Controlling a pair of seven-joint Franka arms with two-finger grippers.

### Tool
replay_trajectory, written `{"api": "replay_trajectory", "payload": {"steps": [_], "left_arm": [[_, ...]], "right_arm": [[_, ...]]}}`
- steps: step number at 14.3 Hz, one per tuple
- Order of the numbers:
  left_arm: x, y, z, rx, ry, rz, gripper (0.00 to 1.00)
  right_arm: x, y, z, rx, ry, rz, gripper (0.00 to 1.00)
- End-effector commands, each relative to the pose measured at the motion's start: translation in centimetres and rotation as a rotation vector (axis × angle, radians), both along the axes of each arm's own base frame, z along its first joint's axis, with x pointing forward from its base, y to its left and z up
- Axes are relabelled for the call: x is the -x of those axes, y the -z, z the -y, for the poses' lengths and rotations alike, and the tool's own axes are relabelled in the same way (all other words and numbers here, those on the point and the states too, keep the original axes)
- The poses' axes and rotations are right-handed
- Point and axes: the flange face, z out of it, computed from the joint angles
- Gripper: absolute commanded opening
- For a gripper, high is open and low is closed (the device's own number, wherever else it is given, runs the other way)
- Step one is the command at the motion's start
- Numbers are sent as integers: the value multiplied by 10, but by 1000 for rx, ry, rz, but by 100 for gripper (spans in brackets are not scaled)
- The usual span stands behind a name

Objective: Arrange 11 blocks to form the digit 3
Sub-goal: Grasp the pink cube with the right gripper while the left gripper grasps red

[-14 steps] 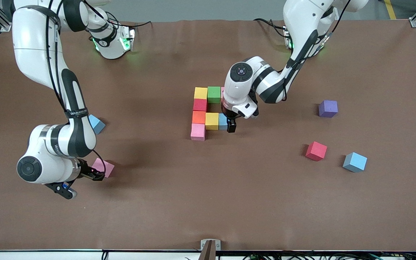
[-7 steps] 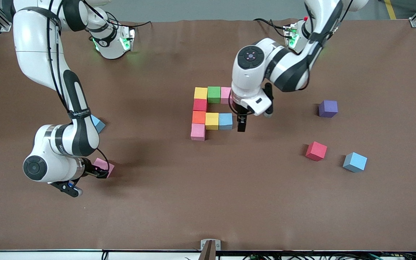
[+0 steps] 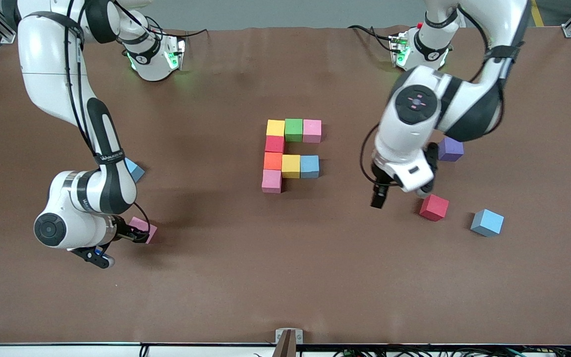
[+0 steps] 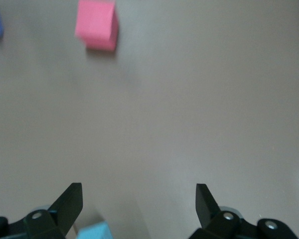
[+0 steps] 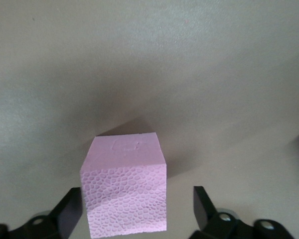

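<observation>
Brown table under us: our right gripper (image 5: 134, 211), jaws apart around the loose pink cube (image 3: 142, 229) near the right arm's edge, could nudge it askew closing, while our left gripper (image 3: 378, 198) hangs open, empty, beside the red cube (image 3: 433, 207), the unfinished digit (image 3: 290, 153) mid-table.

Front view: high camera looking down across the whole counter (image 3: 285, 287), facing both robot bases along its top edge; wide, distant. Left wrist view: looks down past its own claw (image 4: 139, 209) at bare counter from some height; shares the red block (image 4: 96, 25) (image 3: 433, 207) with the front view. Right wrist view: very close, low over the counter, pink block (image 5: 124, 186) (image 3: 143, 228) filling it between the claw tips; same block shows in front view.
</observation>
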Motion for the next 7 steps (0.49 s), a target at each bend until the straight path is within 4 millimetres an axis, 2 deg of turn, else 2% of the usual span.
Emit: {"api": "replay_trajectory", "payload": {"steps": [1,2,4,7], "left_arm": [[-24,7,-47,-42,168,-34,100],[-35,12,-79,-50,214,-49,100],[-47,28,-121,-54,273,-86,100],[-57,63,-169,-47,211,-142,100]], "right_arm": [[7,1,0,-32,-21,-2,78],[6,0,0,-34,-24,-1,72],[5,-1,-2,-34,-28,4,57],[2,-5,-11,-43,-38,14,54]]}}
